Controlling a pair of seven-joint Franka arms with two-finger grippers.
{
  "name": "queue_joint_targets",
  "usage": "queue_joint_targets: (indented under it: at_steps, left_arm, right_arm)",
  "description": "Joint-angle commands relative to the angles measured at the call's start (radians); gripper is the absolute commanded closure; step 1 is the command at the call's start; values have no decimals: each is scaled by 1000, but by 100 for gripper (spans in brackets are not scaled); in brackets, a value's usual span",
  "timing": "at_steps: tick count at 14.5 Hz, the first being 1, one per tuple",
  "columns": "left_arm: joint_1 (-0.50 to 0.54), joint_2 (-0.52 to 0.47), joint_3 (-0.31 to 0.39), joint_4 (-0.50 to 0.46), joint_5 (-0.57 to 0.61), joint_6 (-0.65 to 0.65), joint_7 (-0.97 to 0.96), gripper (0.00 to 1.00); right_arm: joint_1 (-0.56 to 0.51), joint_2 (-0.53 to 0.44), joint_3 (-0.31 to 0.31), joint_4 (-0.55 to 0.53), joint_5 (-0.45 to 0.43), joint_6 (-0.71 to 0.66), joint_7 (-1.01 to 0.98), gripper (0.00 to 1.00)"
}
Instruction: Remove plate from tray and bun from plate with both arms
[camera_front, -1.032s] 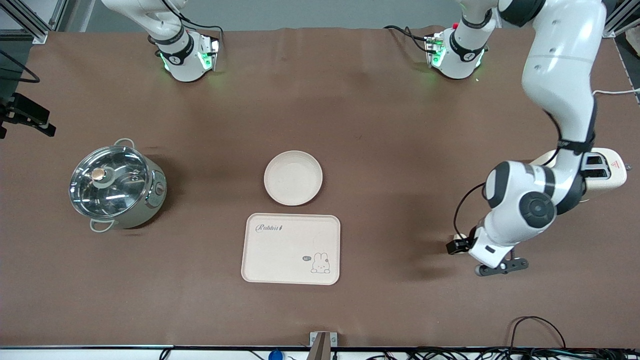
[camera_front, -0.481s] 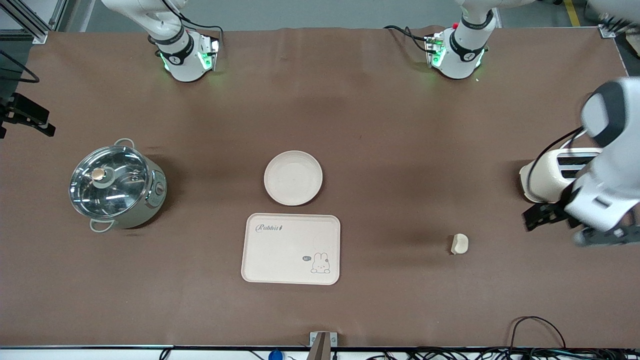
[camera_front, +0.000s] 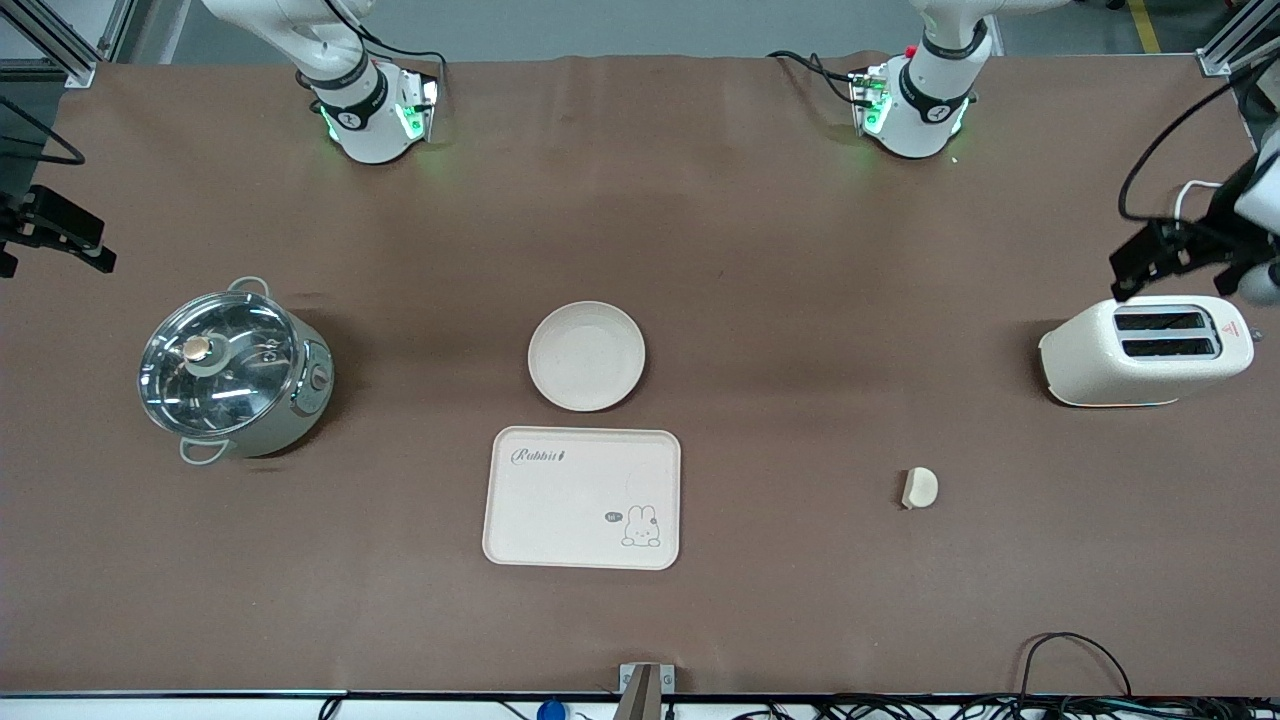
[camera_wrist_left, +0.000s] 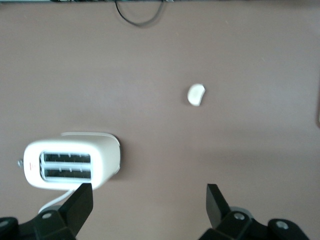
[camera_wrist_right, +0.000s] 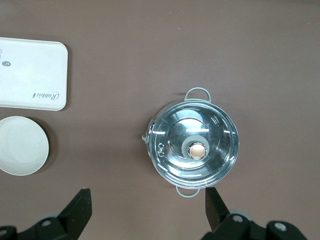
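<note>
The plate (camera_front: 586, 356) lies on the table's middle, just farther from the front camera than the rabbit tray (camera_front: 582, 497); it also shows in the right wrist view (camera_wrist_right: 21, 145). The bun (camera_front: 920, 488) lies alone on the cloth toward the left arm's end, nearer the front camera than the toaster (camera_front: 1145, 350); it also shows in the left wrist view (camera_wrist_left: 196, 94). My left gripper (camera_wrist_left: 148, 190) is open and empty, high over the table beside the toaster. My right gripper (camera_wrist_right: 147, 195) is open and empty, high over the table by the pot, and waits.
A lidded steel pot (camera_front: 232, 372) stands toward the right arm's end and shows in the right wrist view (camera_wrist_right: 194, 149). The toaster (camera_wrist_left: 70, 162) and the tray (camera_wrist_right: 31, 74) show in the wrist views. Cables run along the table's front edge.
My left arm has lifted from over the bun's spot and swung out past the toaster toward its end of the table. The bun has come into view. The right arm has not moved.
</note>
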Motion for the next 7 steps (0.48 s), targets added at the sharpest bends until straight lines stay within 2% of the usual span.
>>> queue_joint_targets:
  at_steps: [1, 5, 7]
  left_arm:
    - [0, -66, 11, -37, -54, -82, 37, 0]
    - [-1, -176, 3, -173, -60, -92, 37, 0]
    - [-3, -177, 2, -169, -61, -95, 66, 0]
  right_arm:
    - [5, -20, -4, -17, -16, 7, 2, 0]
    - [7, -20, -4, -15, -16, -1, 2, 0]
    - [9, -22, -2, -15, -16, -2, 6, 0]
